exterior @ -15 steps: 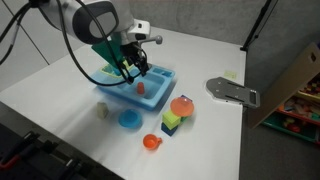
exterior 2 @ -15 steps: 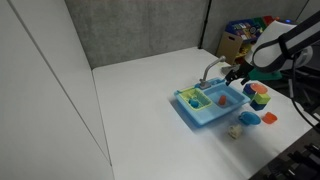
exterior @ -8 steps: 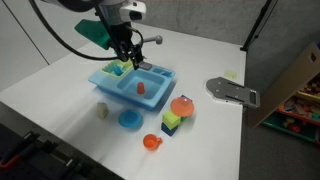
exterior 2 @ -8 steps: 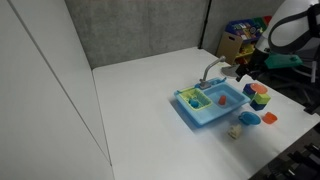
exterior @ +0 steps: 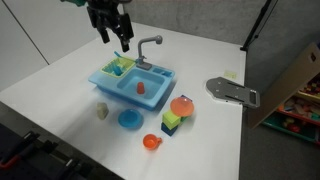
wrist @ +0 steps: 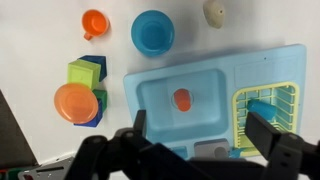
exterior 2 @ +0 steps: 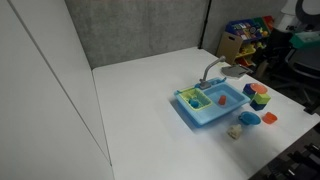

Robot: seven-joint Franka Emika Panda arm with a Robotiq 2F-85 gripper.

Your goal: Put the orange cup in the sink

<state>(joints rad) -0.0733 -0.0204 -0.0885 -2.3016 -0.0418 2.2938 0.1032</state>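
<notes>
Orange cup [wrist: 182,99] in sink [wrist: 212,105] basin w/ tool [wrist: 200,130] spread wide above.

A round blue plate [wrist: 152,32] lies on the white table [exterior: 60,90]. In the wrist view an orange-red bowl [wrist: 94,22] is at its 9 o'clock and a cream piece [wrist: 214,12] at its 2 o'clock. At 8 o'clock stand green and blue blocks [wrist: 85,72], and a salmon-red round piece [wrist: 75,102] touches them. In an exterior view a grey flat piece [exterior: 231,92] lies well apart.
</notes>
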